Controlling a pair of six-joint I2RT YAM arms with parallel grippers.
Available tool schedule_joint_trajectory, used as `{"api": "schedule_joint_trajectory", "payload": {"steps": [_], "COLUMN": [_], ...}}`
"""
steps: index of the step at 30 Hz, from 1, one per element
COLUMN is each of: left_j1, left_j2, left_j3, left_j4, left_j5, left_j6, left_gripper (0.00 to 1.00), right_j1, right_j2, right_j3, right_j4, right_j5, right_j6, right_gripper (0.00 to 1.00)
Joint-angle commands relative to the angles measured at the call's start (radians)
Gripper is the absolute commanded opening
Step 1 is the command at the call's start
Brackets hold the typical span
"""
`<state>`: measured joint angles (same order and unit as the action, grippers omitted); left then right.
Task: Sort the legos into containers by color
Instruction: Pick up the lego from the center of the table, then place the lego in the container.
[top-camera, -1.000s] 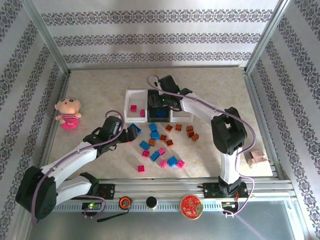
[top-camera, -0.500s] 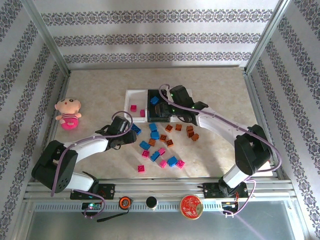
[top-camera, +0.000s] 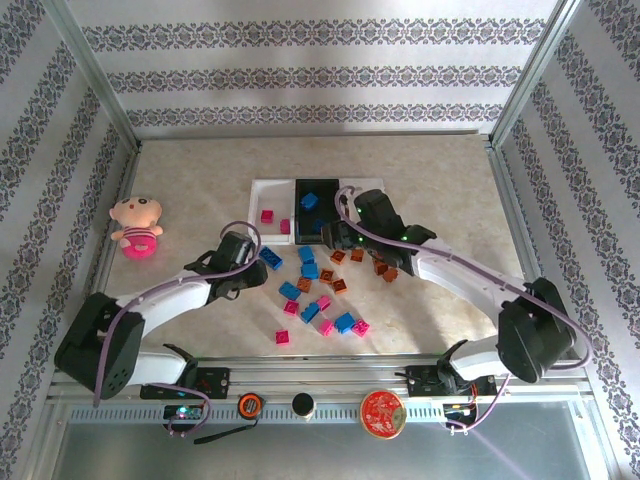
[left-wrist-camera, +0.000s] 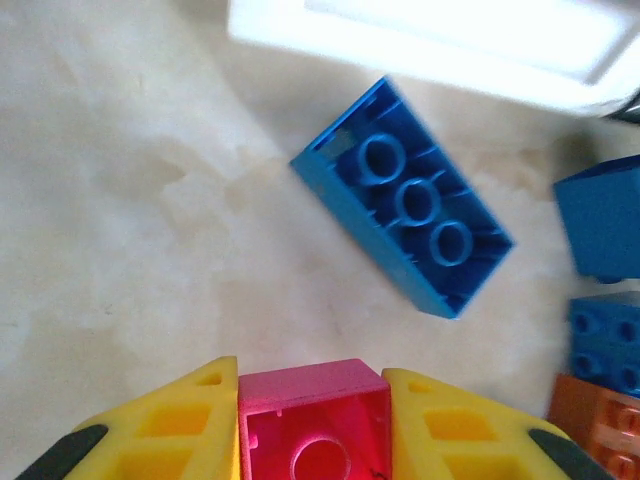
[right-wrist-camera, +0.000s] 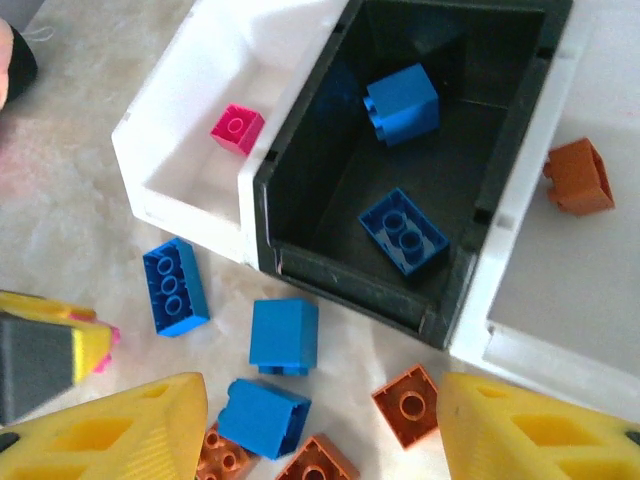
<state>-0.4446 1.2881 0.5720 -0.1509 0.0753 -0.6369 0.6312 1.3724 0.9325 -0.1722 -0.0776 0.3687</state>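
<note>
Pink, blue, orange-brown legos (top-camera: 344, 321); white-black-white containers (top-camera: 265, 197); grey-striped, perhaps floral walls (top-camera: 300, 80)

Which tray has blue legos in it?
The black middle tray: two blue legos lie inside. The left white tray holds pink legos, the right white tray an orange lego.

A beige, marbled surface (top-camera: 200, 170) sits enclosed by white wallpapered walls (top-camera: 320, 80) with dark ornamental stripes, framed by aluminium posts (top-camera: 97, 80), brightly lit.

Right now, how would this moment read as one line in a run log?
left pincer: shut on pink lego | right pincer: open, empty, over loose legos | black tray: two blue legos
</note>
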Motion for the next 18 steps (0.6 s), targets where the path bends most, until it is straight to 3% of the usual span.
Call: {"api": "schedule_joint_trajectory", "payload": {"steps": [1, 6, 14, 18], "left_j1": [0.010, 0.035, 0.104, 0.112], "left_j2": [-0.051, 0.035, 0.355, 0.484], "left_j3": [0.098, 0.281, 0.565, 0.707], "left_j4": [-0.054, -0.062, -0.022, -0.083], "left_j5": [-0.013, -0.061, -0.054, -0.070], "left_j6": [0.009, 0.049, 0.061, 0.077], "left_gripper": [0.26, 0.26, 0.23, 0.23], "right_j1": [0.006, 0.013, 0.037, 0.049], "right_j2": [-0.069, -0.153, -0.276, -0.322], "right_j3": [-0.069, -0.178, -0.312, -0.369], "right_j4": [0.008, 0.001, -0.022, -0.037], "right_j5": [0.029, 0.035, 0.044, 0.042], "right_j6": [0.023, 0.049, 0.073, 0.094], "right_gripper": [0.63, 0.63, 0.63, 0.63]}}
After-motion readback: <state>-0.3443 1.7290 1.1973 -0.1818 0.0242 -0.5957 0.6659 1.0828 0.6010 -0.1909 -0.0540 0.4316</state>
